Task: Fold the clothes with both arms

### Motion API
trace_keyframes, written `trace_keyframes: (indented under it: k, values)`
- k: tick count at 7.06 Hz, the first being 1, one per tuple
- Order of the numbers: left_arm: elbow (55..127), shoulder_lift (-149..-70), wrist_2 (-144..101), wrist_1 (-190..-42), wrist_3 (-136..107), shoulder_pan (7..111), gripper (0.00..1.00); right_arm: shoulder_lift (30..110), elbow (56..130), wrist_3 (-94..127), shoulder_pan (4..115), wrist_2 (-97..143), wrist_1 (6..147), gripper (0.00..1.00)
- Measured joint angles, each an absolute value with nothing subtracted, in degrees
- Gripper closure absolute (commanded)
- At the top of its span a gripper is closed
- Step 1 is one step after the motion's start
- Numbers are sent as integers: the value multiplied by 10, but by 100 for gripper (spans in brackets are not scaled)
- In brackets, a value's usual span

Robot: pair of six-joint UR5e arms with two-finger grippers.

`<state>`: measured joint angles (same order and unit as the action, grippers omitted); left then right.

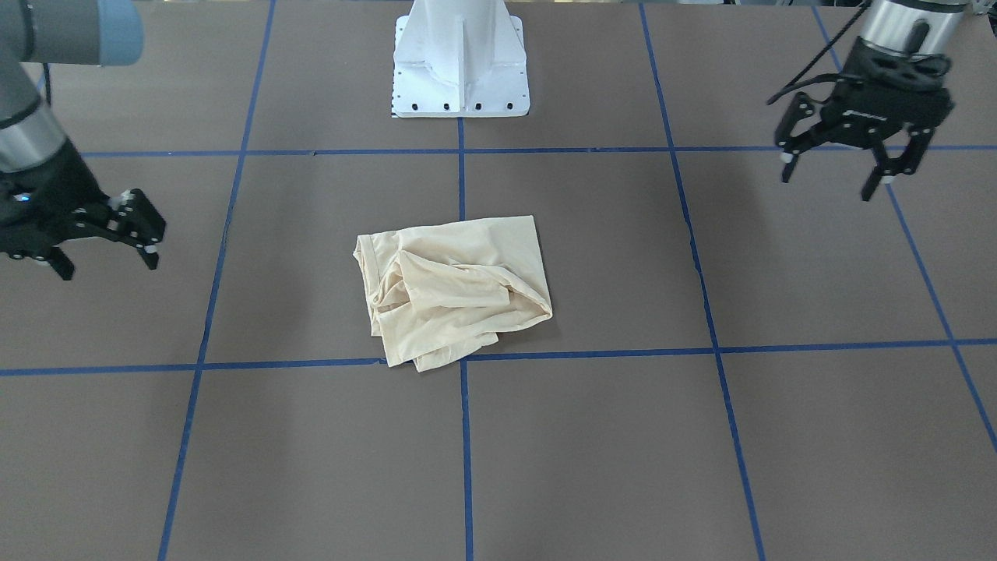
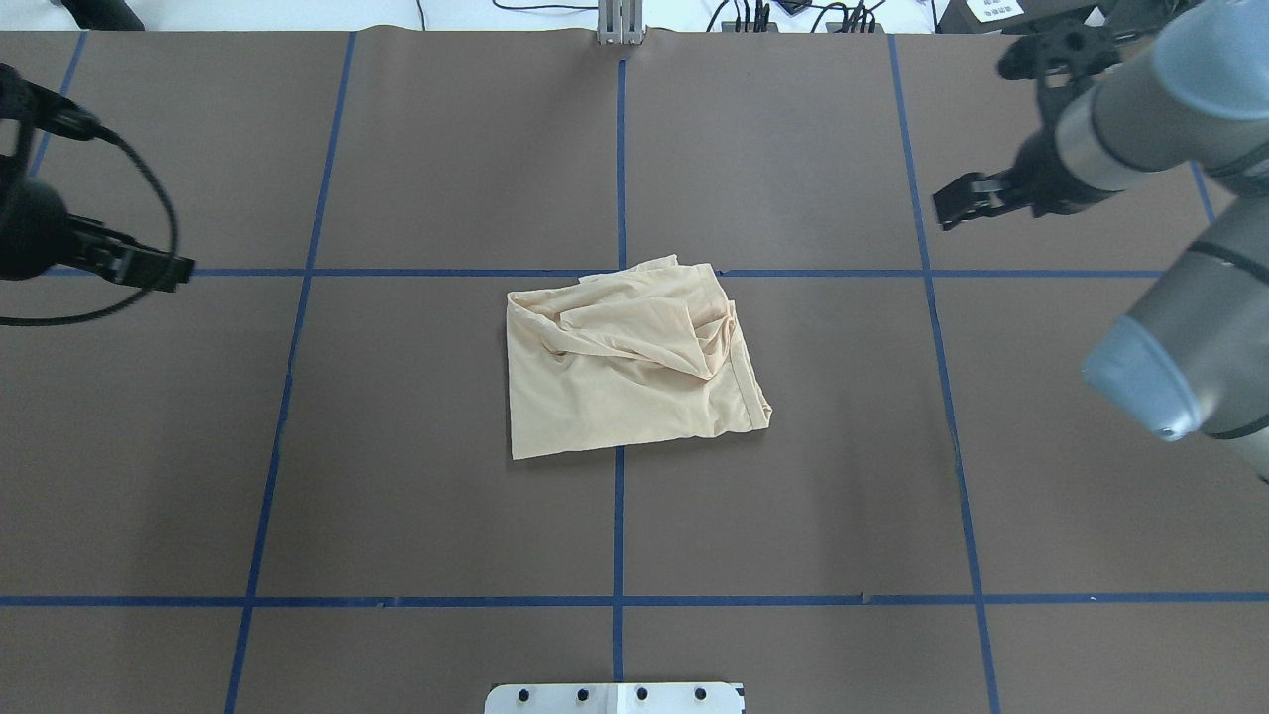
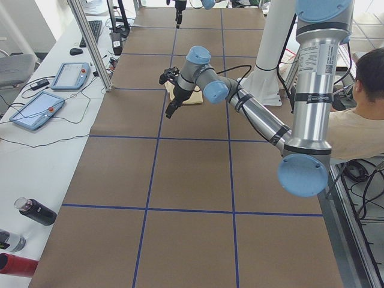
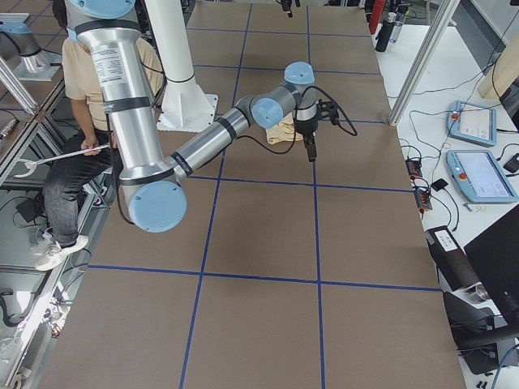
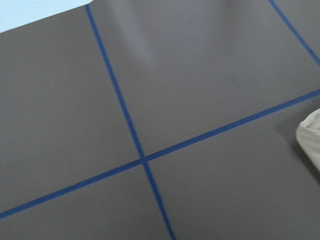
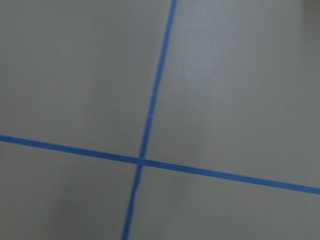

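Cream-yellow cloth sits at the middle of your brown worktop (image 1: 623, 436). It is the long-sleeved T-shirt (image 1: 456, 288), bunched into a rough, wrinkled rectangle. It lies over the centre blue tape line (image 1: 465, 436), and its edge farthest from the robot laps a cross line. The left gripper (image 1: 833, 175) hangs above the worktop on the robot's left, its fingers (image 1: 788, 139) spread wide with nothing between them. The right gripper (image 1: 105, 263) hangs on the opposite side, likewise spread and empty. Both are well apart from the shirt. The white pedestal base (image 1: 461, 70) stands on the same centre line. Your left wrist view catches only a pale corner of the shirt at its right edge.
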<state>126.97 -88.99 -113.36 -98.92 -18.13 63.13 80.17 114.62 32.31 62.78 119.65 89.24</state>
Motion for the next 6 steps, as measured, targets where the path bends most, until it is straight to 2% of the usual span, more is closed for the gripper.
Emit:
trace_keyframes:
  k: [1, 3, 5, 6]
  values:
    - [1257, -860, -1163, -988, -77, 716, 0, 858, 1148, 227, 696, 1236, 893, 0]
    - [1183, -825, -1221, -989, 47, 850, 0, 959, 1118, 81, 829, 1297, 896, 0]
    - [1092, -809, -1236, -987, 110, 908, 0, 1045, 1080, -3, 912, 1321, 895, 0]
    - [1063, -804, -1237, -985, 118, 932, 0, 1064, 1056, -19, 926, 1320, 897, 0]
